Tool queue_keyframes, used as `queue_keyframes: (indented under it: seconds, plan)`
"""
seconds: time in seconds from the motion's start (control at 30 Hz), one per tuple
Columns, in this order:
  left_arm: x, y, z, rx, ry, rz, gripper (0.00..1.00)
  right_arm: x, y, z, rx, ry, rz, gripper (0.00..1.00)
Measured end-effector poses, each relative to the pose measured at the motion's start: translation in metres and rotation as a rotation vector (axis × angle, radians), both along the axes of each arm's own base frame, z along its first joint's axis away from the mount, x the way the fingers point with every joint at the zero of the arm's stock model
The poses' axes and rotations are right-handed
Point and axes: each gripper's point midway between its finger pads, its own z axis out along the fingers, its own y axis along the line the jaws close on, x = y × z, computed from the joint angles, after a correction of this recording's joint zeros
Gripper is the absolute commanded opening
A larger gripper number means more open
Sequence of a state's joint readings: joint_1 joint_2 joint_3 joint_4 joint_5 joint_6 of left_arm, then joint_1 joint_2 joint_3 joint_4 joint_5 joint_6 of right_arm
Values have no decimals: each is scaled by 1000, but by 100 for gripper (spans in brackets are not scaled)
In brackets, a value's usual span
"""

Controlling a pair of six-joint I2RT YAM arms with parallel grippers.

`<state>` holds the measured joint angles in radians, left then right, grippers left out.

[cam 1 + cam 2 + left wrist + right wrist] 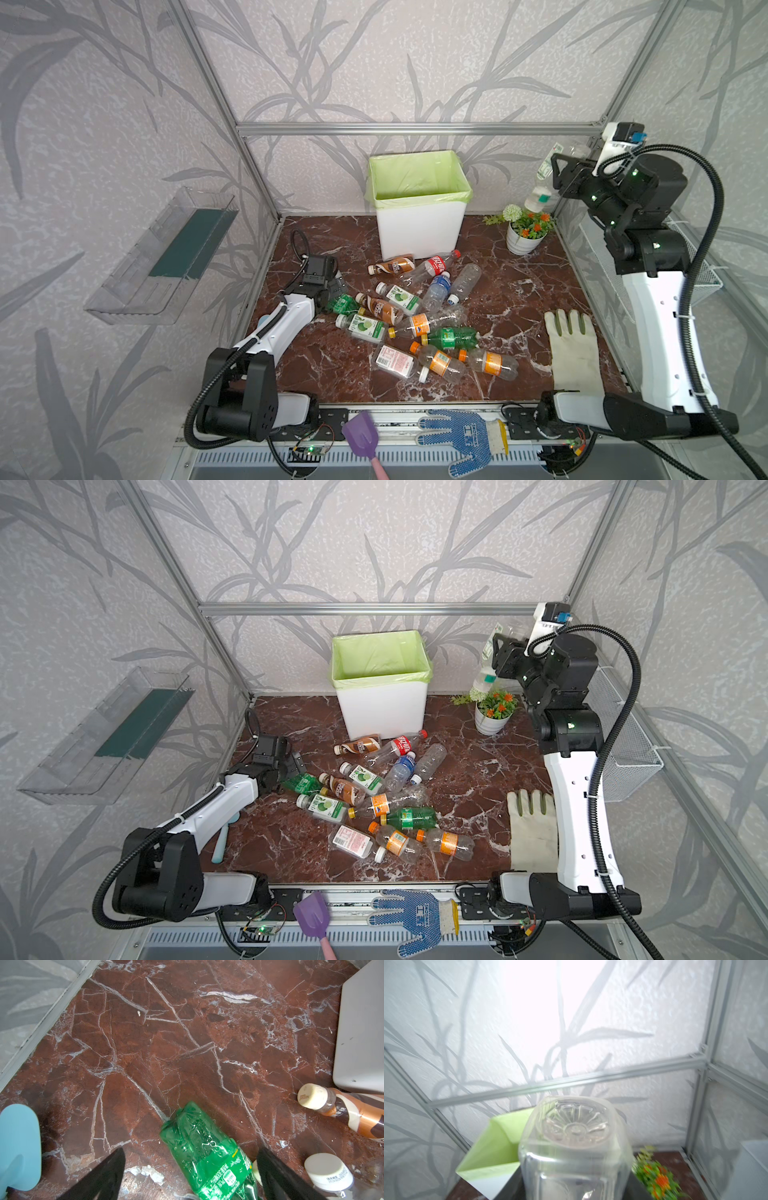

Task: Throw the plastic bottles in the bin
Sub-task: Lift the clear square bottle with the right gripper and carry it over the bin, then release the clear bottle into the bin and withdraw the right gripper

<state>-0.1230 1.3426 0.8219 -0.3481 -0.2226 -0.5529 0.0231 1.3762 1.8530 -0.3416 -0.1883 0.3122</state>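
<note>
- Gripping a clear bottle (540, 198), the right claw (556, 174) hangs upper right, short of the bin (419, 226).
- Left claw (340, 287) gapes astride a green bottle (343, 304).
- A pile (415, 322) litters the tabletop (519, 291); bin looks empty.

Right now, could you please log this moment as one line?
right gripper: shut on clear bottle, aloft right of bin | left gripper: open, straddling green bottle

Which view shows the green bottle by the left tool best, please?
Left wrist view: the green bottle lies large, framed by the open left tool. Both top views show it small; right wrist view misses it.
</note>
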Motion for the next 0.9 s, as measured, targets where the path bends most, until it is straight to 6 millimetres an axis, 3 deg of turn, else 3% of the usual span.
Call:
queue_keyframes:
  seconds: [0.1,0.2,0.27,0.33,0.4,0.5,0.6,0.7,0.83,0.9]
  plan:
    - [0,-3,-1,-23,1,2,99,31,25,14,83,-81,73,45]
    - [-2,-6,-5,-47,7,4,99,85,77,1,141,-78,189,50]
    - [-4,-8,-8,-62,13,5,99,134,131,-27,128,-10,288,63]
    - [-5,-9,-9,-75,16,5,99,168,172,-55,96,49,349,78]
    - [-5,-11,-10,-84,19,3,99,183,201,-82,72,101,388,90]
    - [-9,-13,-14,-101,27,-1,99,182,220,-117,40,204,424,93]
    - [-15,-15,-17,-122,31,4,99,165,212,-118,6,252,408,99]
    - [-19,-17,-16,-143,24,12,99,129,195,-92,-4,208,387,99]
    - [-20,-19,-11,-167,11,18,98,78,173,-41,7,51,377,99]
    - [-21,-21,-11,-181,15,18,97,56,164,-31,8,-3,375,99]
